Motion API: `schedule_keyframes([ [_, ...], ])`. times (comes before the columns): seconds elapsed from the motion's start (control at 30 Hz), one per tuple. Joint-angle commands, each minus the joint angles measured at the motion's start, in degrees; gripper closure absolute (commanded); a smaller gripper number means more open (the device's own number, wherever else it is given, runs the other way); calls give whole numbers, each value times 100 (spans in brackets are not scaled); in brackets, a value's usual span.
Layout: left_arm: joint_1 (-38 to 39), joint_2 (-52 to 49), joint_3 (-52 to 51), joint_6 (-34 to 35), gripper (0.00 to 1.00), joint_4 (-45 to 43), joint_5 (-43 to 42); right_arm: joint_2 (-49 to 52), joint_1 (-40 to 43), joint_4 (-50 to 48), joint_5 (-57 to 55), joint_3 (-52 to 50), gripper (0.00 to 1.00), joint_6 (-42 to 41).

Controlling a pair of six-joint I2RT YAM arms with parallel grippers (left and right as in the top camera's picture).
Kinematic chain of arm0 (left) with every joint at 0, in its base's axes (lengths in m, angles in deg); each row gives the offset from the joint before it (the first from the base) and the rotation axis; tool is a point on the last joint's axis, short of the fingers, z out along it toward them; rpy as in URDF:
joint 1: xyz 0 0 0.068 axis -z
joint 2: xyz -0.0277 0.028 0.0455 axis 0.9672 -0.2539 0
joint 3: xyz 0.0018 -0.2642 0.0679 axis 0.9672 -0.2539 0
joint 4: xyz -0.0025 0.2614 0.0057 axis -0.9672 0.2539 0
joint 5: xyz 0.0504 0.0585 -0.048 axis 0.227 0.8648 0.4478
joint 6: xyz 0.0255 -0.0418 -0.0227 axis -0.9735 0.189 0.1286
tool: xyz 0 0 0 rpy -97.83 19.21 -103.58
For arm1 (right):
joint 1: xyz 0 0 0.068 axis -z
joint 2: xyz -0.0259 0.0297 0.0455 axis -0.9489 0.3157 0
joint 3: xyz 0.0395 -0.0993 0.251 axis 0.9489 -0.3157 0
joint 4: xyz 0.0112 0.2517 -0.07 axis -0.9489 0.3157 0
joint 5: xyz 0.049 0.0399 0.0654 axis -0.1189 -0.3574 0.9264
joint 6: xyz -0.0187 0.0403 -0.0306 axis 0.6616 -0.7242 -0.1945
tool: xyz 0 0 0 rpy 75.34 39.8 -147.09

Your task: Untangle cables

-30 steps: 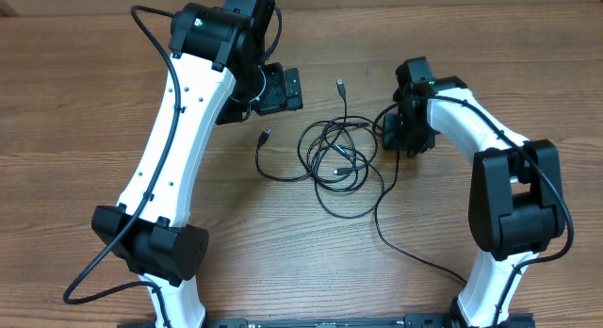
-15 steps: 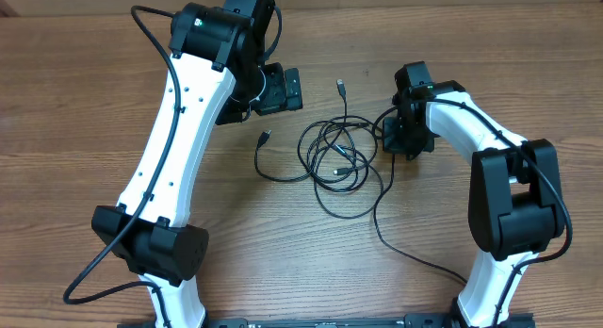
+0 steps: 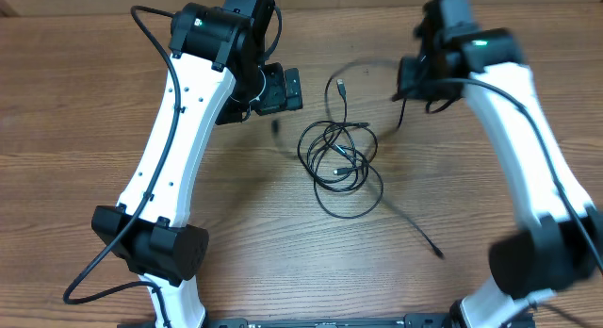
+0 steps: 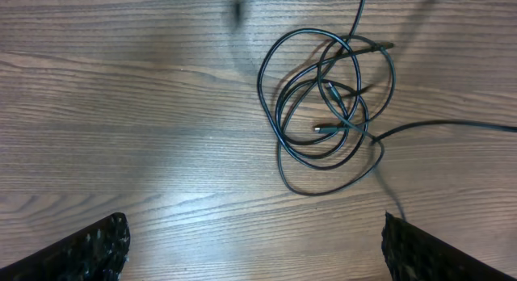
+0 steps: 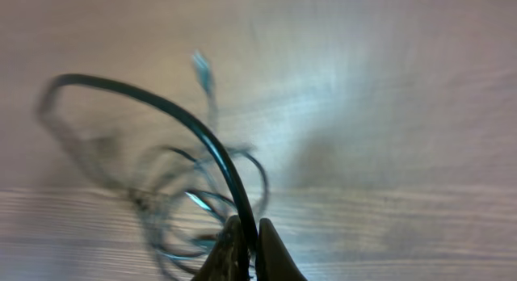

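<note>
The cables (image 3: 337, 156) lie as a tangle of thin black loops at the table's middle, also in the left wrist view (image 4: 327, 111). My right gripper (image 3: 415, 88) is shut on one cable (image 5: 194, 127) and holds it raised at the far right; the strand arcs up, blurred, with a plug end (image 5: 202, 71) below. That cable's tail (image 3: 419, 236) trails blurred toward the front right. My left gripper (image 3: 280, 90) is open and empty at the far left of the tangle; its fingertips frame bare wood (image 4: 254, 249).
The wooden table (image 3: 75, 130) spreads around both arms. The left arm's base (image 3: 155, 253) stands at the front left and the right arm's base (image 3: 528, 262) at the front right.
My right gripper has swung up and back with one cable, pulling it out of the tangle. The loose end at the left of the bundle is starting to move. The left arm has not moved.
</note>
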Motion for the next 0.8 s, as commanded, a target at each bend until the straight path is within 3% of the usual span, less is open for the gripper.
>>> schedule_keyframes([
  [0.0,74,-17,83,101,0,7,0,-664,-11,22,315,275,96,-9],
  [0.43,74,-17,83,-173,0,-83,-1104,-1235,-11,-199,2199,273,96,-11],
  [0.57,74,-17,83,-308,0,-79,-1106,-1235,11,-236,1867,273,96,-28],
  [0.63,74,-17,83,-315,0,-37,-1102,-1233,46,-208,1117,269,84,-170],
  [0.73,74,-17,83,-315,0,-37,-1084,-1180,105,-87,-264,258,48,-507],
  [0.77,74,-17,83,-315,0,-37,-1078,-1139,136,-35,-686,256,41,-564],
])
